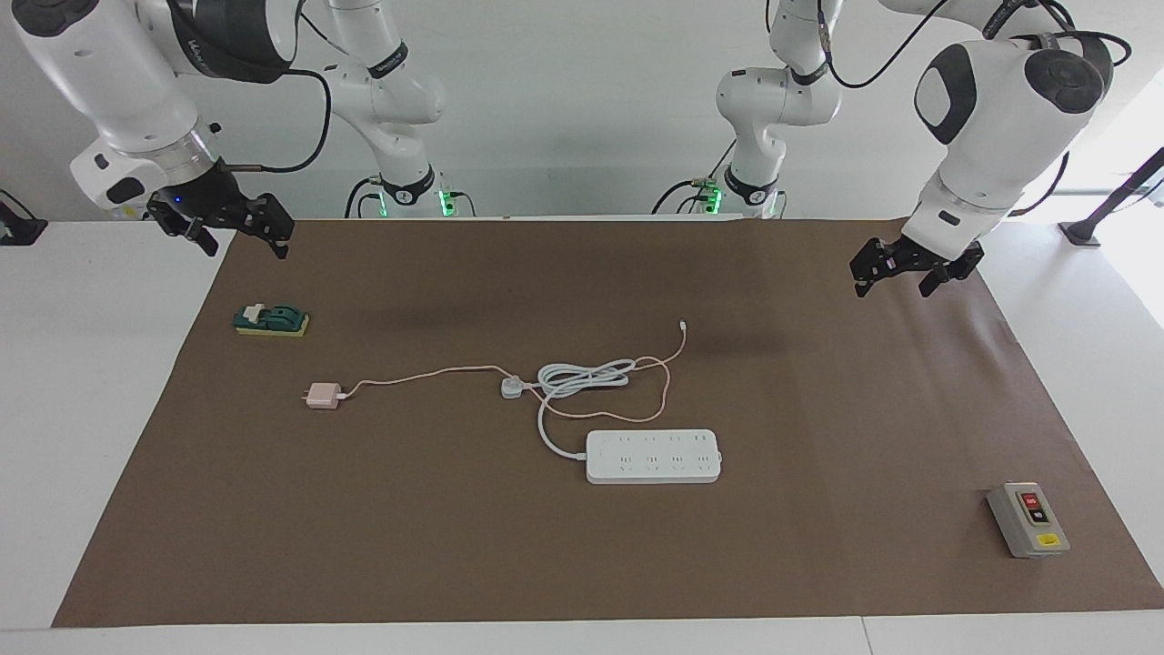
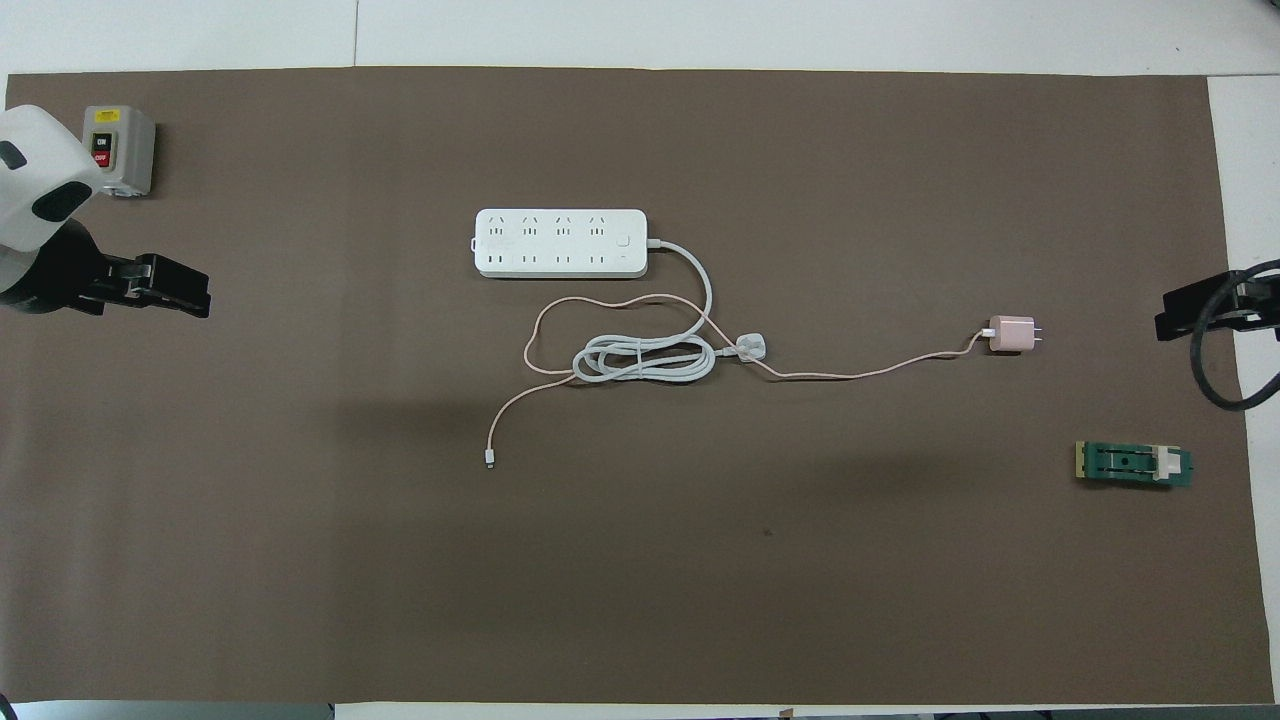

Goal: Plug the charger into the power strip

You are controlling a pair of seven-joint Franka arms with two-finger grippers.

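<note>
No container shows here; everything lies loose on a brown mat point(image 1: 818, 509) over a white table point(image 1: 82, 382), with a pale wall above the arm bases.

The power strip point(image 1: 653, 456) lies flat near the mat's middle, sockets up, its long axis running between the two arms' ends. Its thick white cord point(image 1: 582, 377), bundled, lies nearer the robots than the strip. The charger point(image 1: 320, 396) rests toward the right arm's end from the strip, well apart from it, prongs pointing away from the strip. A green block point(image 1: 271, 320) lies still nearer the robots. A grey switch box point(image 1: 1028, 519) sits toward the left arm's end.

The left gripper point(image 1: 896, 277) hangs spread over the mat's edge; the right gripper point(image 1: 238, 238) hangs spread over the mat's opposite edge. Both hold nothing.
</note>
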